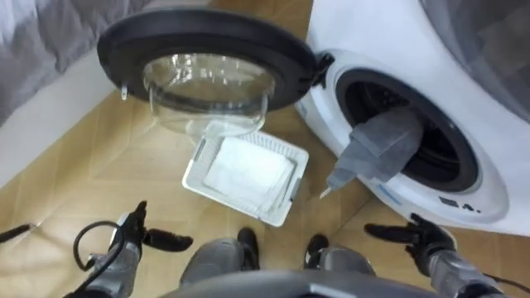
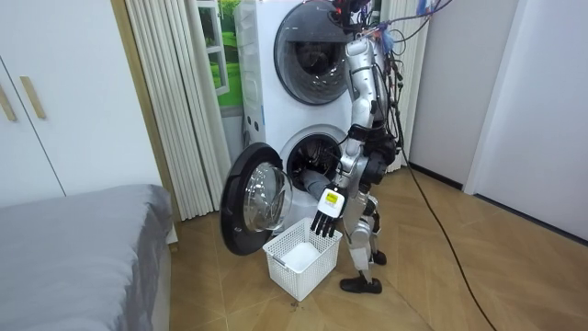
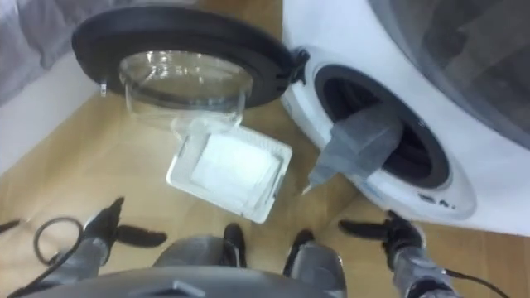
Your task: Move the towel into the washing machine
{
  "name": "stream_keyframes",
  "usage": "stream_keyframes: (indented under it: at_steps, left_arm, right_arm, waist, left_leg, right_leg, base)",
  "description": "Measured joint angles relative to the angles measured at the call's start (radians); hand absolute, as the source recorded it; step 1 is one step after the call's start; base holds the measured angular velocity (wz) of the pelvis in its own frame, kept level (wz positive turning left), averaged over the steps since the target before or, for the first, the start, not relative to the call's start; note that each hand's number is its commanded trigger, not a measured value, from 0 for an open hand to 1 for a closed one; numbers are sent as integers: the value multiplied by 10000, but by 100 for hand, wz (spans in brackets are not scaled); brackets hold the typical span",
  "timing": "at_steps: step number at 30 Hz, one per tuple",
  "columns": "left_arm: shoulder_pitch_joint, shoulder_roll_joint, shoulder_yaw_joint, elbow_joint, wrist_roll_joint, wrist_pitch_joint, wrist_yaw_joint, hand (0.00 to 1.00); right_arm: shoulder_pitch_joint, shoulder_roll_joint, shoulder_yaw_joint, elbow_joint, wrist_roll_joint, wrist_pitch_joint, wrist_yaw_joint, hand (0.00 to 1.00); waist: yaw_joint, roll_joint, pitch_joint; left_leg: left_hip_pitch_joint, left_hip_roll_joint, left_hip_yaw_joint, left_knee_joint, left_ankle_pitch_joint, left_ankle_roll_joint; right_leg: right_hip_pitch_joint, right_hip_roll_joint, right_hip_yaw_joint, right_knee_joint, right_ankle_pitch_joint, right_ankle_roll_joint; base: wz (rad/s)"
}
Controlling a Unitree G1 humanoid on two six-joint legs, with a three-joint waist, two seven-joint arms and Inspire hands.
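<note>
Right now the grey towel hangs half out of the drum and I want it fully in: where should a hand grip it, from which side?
Probably the thick bunched part of the grey fabric towel where it leaves the dark drum mouth, not its thin drooping tip. Come from below and in front with the open right hand; the round dark door blocks the left side.

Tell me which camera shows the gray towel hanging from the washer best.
The left eye view: the towel hangs out of the washer opening, close and unblocked. The right eye view shows nearly the same. The room view shows it small, next to the robot's arm.
</note>
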Motion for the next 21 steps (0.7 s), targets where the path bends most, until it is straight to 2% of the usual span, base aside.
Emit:
stream_keyframes:
  at_steps: [2, 5, 10, 12, 15, 17, 19, 21]
  left_arm:
    - [221, -8, 216, -11, 6, -2, 5, 0]
    - [472, -176, 556, -15, 105, 2, -29, 0]
    - [632, -436, 807, 64, 233, 30, -202, 0]
    - [641, -547, 994, 84, 323, 164, -330, 0]
    - [634, -570, 1071, 84, 321, 326, -395, 0]
    - [650, -636, 1312, 84, 319, 425, -407, 0]
    - [654, -672, 1563, 84, 321, 510, -444, 0]
    - [650, -685, 1761, 84, 328, 577, -459, 0]
  right_arm:
    - [119, 150, -11, 6, -568, 5, 119, 0]
    - [341, 248, -30, -9, -938, 7, 333, 0]
    - [486, 411, -426, 35, -1621, 16, 745, 0]
    - [508, 426, -460, 45, -1773, 42, 877, 0]
    - [554, 601, -720, 178, -1950, 139, 955, 0]
    - [526, 685, -788, 326, -1950, 165, 1001, 0]
    - [479, 745, -810, 413, -1953, 238, 1086, 0]
    - [463, 806, -836, 424, -2034, 285, 1092, 0]
  waist:
    - [-18, -91, -65]
    - [1, -83, -73]
    - [-12, -104, -54]
    - [-13, -108, -29]
    - [-11, -164, 5]
    - [-10, -202, 1]
    - [-1, -299, 51]
    - [-1, -366, 46]
  left_leg:
    - [328, 14, -2, -166, 9, -34]
    - [894, 27, 0, -506, 21, -72]
    - [1693, -24, 5, -897, 86, -167]
    - [1894, -33, 5, -993, 94, -182]
    - [2123, -39, 2, -1073, 93, -197]
    - [2217, -38, 1, -1111, 82, -215]
    - [2351, -44, 2, -1118, 77, -223]
    - [2368, -44, 2, -1122, 71, -229]
  right_leg:
    - [329, 46, -25, -189, 16, -5]
    - [967, 164, 23, -594, 134, 16]
    - [1644, 217, 26, -867, 140, 28]
    - [1834, 235, 30, -946, 140, 28]
    - [2085, 263, 46, -1095, 138, 32]
    - [2156, 272, 72, -1096, 132, 41]
    - [2271, 272, 98, -1115, 131, 43]
    - [2288, 277, 130, -1126, 129, 45]
  base:
    - [0]
    - [-3]
    - [-2]
    - [0]
    - [-1]
    - [-4]
    - [0]
    - [0]
